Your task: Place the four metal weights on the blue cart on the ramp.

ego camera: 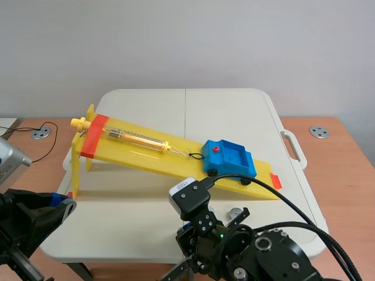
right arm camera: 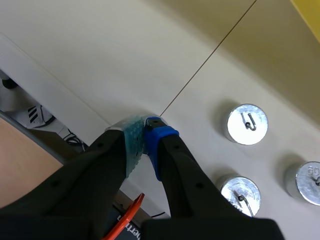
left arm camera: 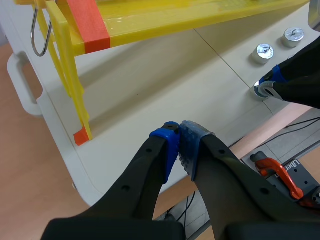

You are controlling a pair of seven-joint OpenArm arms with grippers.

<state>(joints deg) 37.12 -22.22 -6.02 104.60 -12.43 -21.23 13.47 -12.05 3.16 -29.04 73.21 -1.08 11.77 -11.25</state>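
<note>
Scene: blue cart (ego camera: 229, 157) looks empty, low on yellow ramp (ego camera: 140, 149), right of centre. One of the weights (ego camera: 235, 212) shows lower centre on the counter (ego camera: 135, 222).
Left wrist: left pincer (left arm camera: 179, 145) closed, empty, weights well apart.
Right wrist: right pincer (right arm camera: 145, 137) closing on a weight. Three weights sit upright beside its blue-padded finger, so the right arm is nearer. Flat surface with room around them.

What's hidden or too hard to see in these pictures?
1. No view shows the fourth weight whole. The right wrist view shows three weights, one of them cut off by the edge.
2. Scene view: the right arm covers all the weights but one.
3. Left wrist view: the right arm overlaps one weight and hides part of it.
4. Scene view: the red spot on the blue cart is too small to identify.
</note>
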